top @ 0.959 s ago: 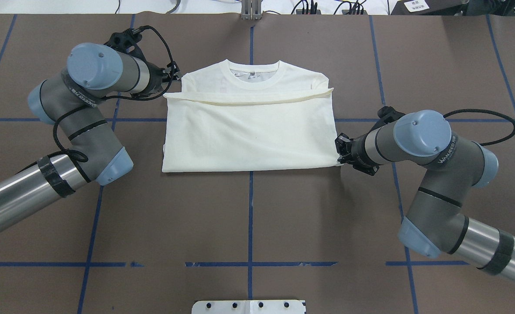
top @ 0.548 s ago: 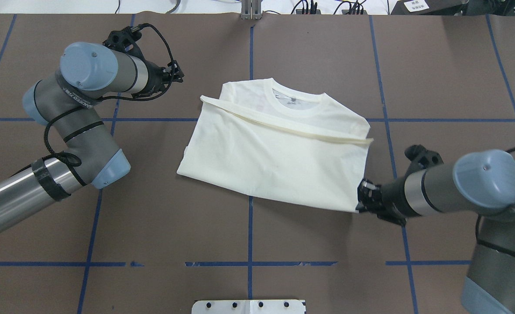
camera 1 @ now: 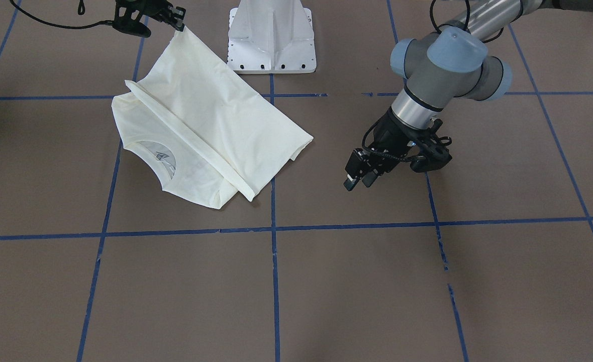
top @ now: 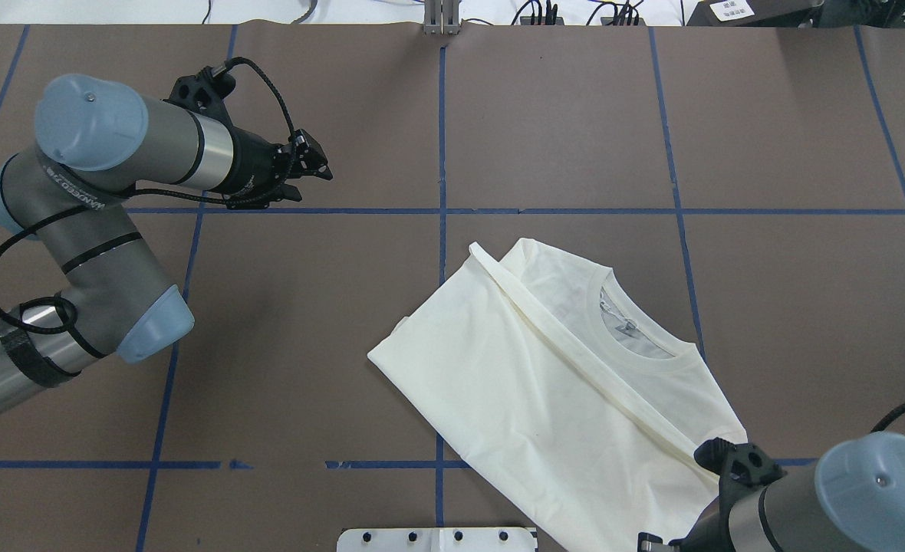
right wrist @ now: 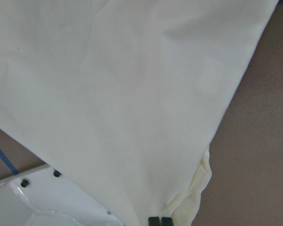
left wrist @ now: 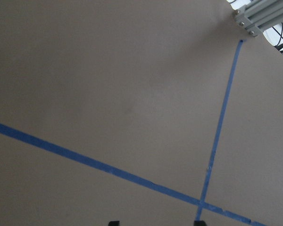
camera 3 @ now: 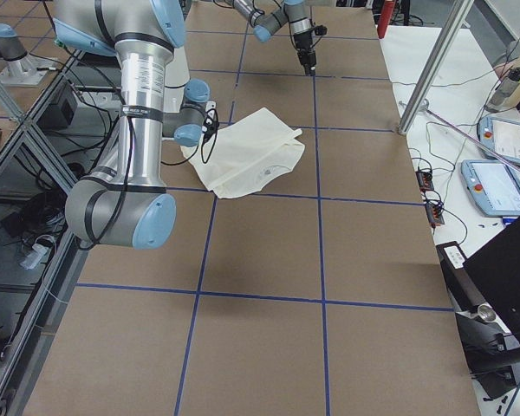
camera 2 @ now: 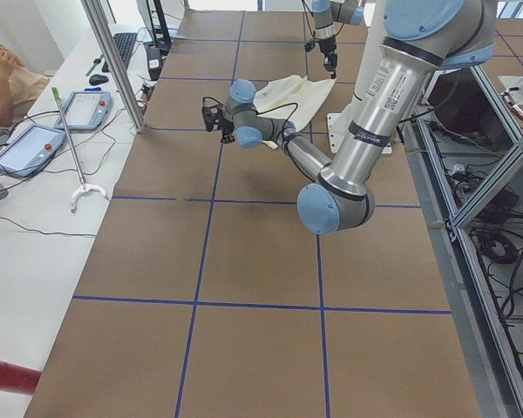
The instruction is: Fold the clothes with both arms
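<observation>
Cream-white T-shirt lies folded on the brown table cover, turned diagonal. It sits on the robot's right half, close to the white pedestal base. Ribbed collar faces up on the side away from the robot, with a label inside the neck opening. A doubled hem band runs diagonally across the shirt just beside the collar.

Right gripper is clamped on one corner of the shirt, next to the pedestal. That corner is pulled up off the table and the cloth is drawn taut toward it; the rest lies flat. In the right wrist view the fingertips are pressed together with fabric between them, and the shirt fills most of that frame.

Left gripper is well apart from the shirt, on the robot's left half, and holds nothing. Its jaws stand spread; the left wrist view shows two tips apart at the bottom edge, over bare cover and crossing blue tape lines. In the front-facing view it tilts down, well above the table, near a blue line.

A person's arm shows at the side bench in the exterior left view.
</observation>
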Robot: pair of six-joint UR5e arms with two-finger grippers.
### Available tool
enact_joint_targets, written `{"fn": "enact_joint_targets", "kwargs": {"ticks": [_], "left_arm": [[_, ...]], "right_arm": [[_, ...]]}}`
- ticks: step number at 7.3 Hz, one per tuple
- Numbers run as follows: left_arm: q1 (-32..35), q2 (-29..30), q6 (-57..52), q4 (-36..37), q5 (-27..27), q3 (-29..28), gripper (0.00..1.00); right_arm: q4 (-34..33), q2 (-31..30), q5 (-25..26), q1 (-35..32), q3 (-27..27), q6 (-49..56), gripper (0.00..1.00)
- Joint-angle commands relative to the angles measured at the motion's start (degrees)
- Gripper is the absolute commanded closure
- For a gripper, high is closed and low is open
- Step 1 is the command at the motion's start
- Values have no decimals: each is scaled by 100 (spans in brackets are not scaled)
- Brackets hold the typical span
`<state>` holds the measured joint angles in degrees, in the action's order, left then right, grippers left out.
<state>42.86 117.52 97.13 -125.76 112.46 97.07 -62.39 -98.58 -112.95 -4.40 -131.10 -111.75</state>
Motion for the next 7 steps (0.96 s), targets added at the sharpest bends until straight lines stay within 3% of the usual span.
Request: {"fn": "enact_joint_targets", "kwargs": {"ticks": [1,3,4,7], "left_arm": [[-529,-18,909,-1,260,277,31],[-1459,-237,2130,8,-72,304,31],[-1918,-220,2283,52,-536,226,31],[-2045,-141,2302,500,-567,6,31]], "right_arm": [[7,223,388,-320,-21,-13,0],[-1,558,204,-1479,23,48,0],[-54,663,-249,-1833,180,57,0],[-45,1093,-350,-2205,532,49,0]]}}
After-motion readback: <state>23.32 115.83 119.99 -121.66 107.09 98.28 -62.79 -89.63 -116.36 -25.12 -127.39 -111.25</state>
